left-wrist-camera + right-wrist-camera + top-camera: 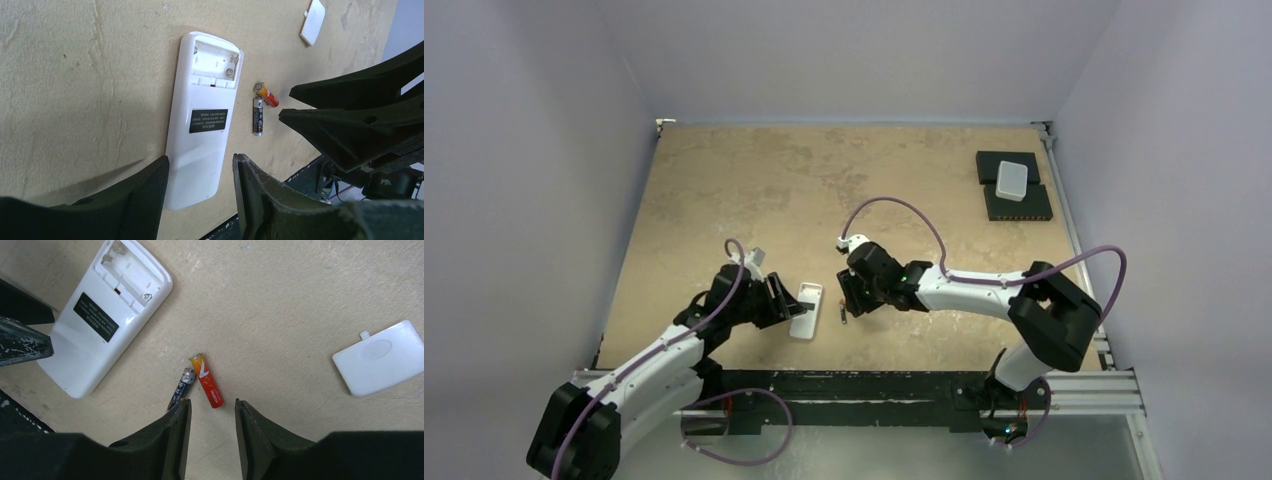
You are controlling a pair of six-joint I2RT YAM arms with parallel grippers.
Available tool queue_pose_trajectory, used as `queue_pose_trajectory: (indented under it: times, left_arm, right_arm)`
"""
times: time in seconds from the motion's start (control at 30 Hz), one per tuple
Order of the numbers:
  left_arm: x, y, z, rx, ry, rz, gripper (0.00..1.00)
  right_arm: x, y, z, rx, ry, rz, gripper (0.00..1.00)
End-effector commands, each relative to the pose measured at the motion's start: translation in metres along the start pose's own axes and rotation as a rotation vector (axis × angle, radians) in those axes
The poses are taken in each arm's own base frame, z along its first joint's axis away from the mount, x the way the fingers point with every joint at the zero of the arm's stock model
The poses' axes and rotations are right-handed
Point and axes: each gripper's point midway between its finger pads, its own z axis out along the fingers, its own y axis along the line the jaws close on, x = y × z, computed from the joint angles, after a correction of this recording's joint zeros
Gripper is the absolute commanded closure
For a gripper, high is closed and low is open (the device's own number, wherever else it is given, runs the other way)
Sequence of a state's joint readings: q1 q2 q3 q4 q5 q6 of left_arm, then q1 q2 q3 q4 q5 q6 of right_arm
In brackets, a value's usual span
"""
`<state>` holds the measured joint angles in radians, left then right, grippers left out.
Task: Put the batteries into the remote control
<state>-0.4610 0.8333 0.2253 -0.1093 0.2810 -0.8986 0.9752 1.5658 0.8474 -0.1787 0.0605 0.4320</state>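
Observation:
The remote control (202, 120) lies face down on the tan table, its labelled white back up and its battery bay (215, 62) open and empty. My left gripper (200, 162) is open and straddles the remote's near end; one pad is at its edge, the other stands off with a gap. Two batteries lie just right of the remote, a dark one (181, 387) and an orange one (207, 380), touching at one end. My right gripper (212, 407) is open just short of them, its left fingertip over the dark one's tail. From above, the remote (806, 310) sits between both grippers.
The loose white battery cover (378, 359) lies on the table beyond the batteries. A plain white box (1012, 180) on black pads stands at the far right corner. The table's near edge and the black rail (874, 385) run close behind both grippers.

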Motion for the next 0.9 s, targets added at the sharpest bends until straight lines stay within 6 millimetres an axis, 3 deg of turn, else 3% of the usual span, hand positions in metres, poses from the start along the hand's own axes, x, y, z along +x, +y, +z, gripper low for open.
queue_pose_trajectory:
  times: [0.0,0.3,0.87]
  left_arm:
    - [-0.006,-0.012,-0.006,0.018,-0.007,0.022,0.49]
    - [-0.013,-0.017,-0.015,0.008,-0.036,0.03,0.38]
    - [-0.012,-0.021,-0.02,0.028,-0.037,0.028,0.36]
  right_arm:
    - [-0.013,0.005,-0.002,0.025,-0.021,-0.031,0.56]
    - [-0.018,0.015,-0.004,0.029,-0.028,-0.041,0.58]
    - [-0.015,0.005,0.011,0.103,0.021,-0.08,0.64]
